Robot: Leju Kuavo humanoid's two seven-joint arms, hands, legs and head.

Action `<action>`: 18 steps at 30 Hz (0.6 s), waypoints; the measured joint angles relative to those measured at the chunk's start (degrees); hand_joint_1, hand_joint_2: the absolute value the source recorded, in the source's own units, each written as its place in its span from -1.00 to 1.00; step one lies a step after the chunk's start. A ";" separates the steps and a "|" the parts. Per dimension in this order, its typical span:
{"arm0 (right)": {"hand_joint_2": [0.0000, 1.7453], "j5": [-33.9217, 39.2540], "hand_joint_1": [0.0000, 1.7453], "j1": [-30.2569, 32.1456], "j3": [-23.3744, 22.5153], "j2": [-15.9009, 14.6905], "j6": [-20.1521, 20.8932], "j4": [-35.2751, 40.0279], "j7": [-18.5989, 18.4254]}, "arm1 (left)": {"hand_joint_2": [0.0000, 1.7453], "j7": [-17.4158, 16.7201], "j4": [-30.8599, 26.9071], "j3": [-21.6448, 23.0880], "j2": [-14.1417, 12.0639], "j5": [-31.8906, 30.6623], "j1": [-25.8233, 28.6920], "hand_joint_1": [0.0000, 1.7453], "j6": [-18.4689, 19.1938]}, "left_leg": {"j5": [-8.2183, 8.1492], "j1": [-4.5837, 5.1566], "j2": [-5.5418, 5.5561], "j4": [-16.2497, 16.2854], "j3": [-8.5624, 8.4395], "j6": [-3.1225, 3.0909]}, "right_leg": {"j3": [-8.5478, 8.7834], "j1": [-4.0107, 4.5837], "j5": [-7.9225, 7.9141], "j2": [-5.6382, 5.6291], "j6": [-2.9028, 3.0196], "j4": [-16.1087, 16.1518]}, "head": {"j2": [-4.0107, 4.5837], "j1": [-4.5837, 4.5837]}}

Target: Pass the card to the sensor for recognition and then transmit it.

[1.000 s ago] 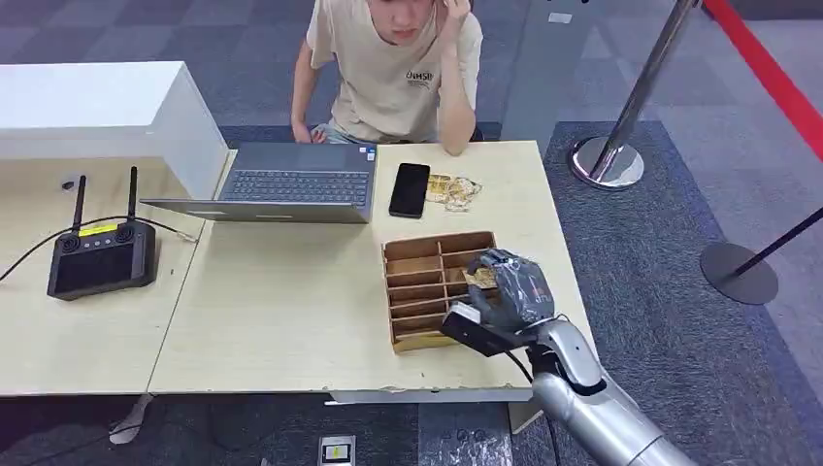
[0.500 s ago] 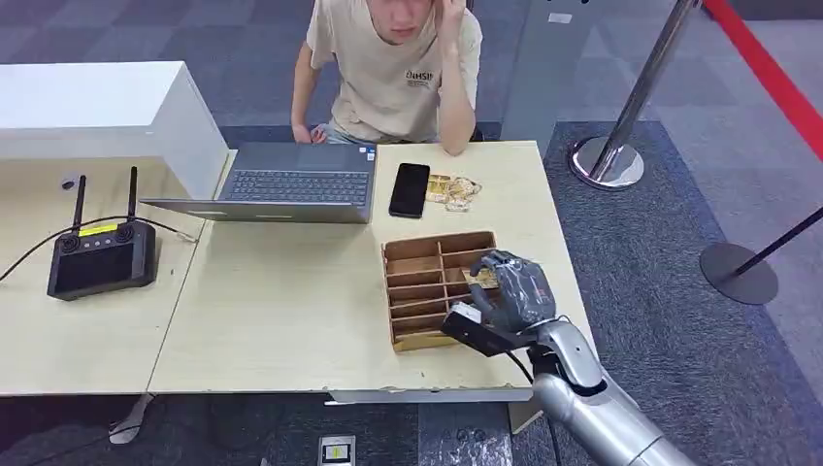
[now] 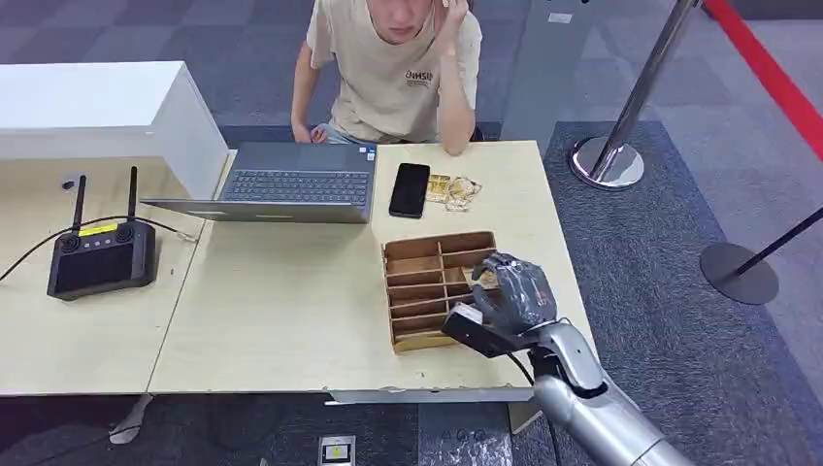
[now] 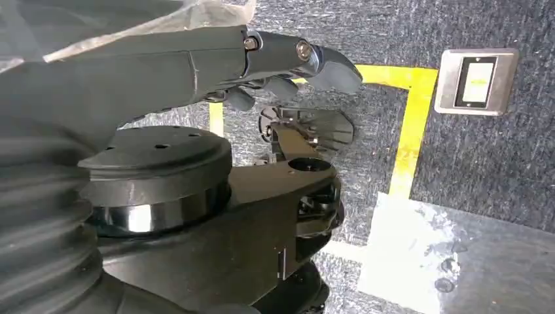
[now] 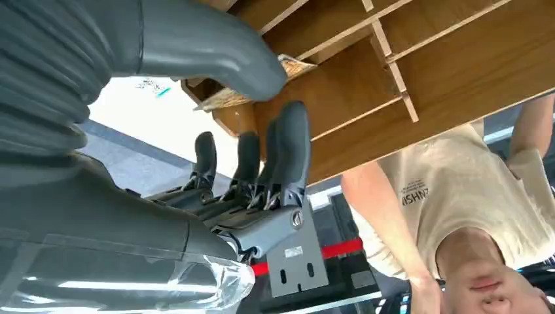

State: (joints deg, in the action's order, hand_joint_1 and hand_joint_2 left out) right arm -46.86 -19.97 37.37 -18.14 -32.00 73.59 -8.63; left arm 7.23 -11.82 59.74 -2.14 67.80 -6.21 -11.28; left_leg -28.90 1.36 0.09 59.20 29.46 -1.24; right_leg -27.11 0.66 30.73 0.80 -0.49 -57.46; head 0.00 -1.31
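Note:
A brown wooden box (image 3: 439, 242) with several slots stands on the table's right part. My right hand (image 3: 510, 291) hovers over its right side. A gold patterned card (image 3: 484, 280) peeks out beside the hand. In the right wrist view the thumb lies along the card (image 5: 262, 82), which leans in a slot of the box (image 5: 458, 59). The dark fingers (image 5: 288, 144) stand apart, a gap away from the card. My left hand (image 4: 196, 65) hangs over the floor with nothing in it.
A black phone (image 3: 409, 189) and gold wrapped pieces (image 3: 454, 190) lie behind the box. An open laptop (image 3: 291, 183) sits mid-table; a black antenna device (image 3: 100, 255) rests at the left. A person (image 3: 398, 68) sits across the table. Stanchion posts (image 3: 609, 160) stand on the right.
My right hand has sunk slightly toward the box and shifted a little nearer, covering more of the gold card. Nothing else on the table has moved.

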 joint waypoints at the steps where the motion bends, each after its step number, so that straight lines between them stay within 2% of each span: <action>1: 1.00 0.00 0.04 0.05 -0.17 0.00 -0.02 0.00 0.00 | 1.00 0.00 0.00 0.00 -0.02 0.00 0.00 -1.00 0.00 | 0.00 0.00 0.00 0.00 0.00 0.00 | 0.00 0.00 0.00 0.00 0.00 0.00 | 0.00 0.00; 12: 1.00 0.70 0.06 0.48 -0.81 -0.13 -0.55 0.00 0.31 | 1.00 -0.04 0.00 0.00 -0.09 -0.24 0.00 -1.00 0.11 | 0.00 0.00 0.00 0.00 0.00 0.00 | 0.00 0.00 0.00 0.00 0.00 0.00 | 0.00 0.00; 18: 1.00 0.92 0.16 0.71 -1.07 -0.15 -0.59 0.00 0.39 | 1.00 -0.04 0.00 0.00 -0.11 -0.37 0.00 -1.00 0.13 | 0.00 0.00 0.00 0.00 0.00 0.00 | 0.00 0.00 0.00 0.00 0.00 0.00 | 0.00 -0.02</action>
State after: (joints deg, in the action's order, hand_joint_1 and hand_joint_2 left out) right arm -45.94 -19.26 36.30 -18.29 -32.59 73.59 -8.24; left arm 7.19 -11.82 59.74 -2.25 67.43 -6.21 -11.15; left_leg -28.90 1.36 0.10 59.20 29.46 -1.25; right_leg -27.11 0.66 30.73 0.80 -0.49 -57.46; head 0.00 -1.33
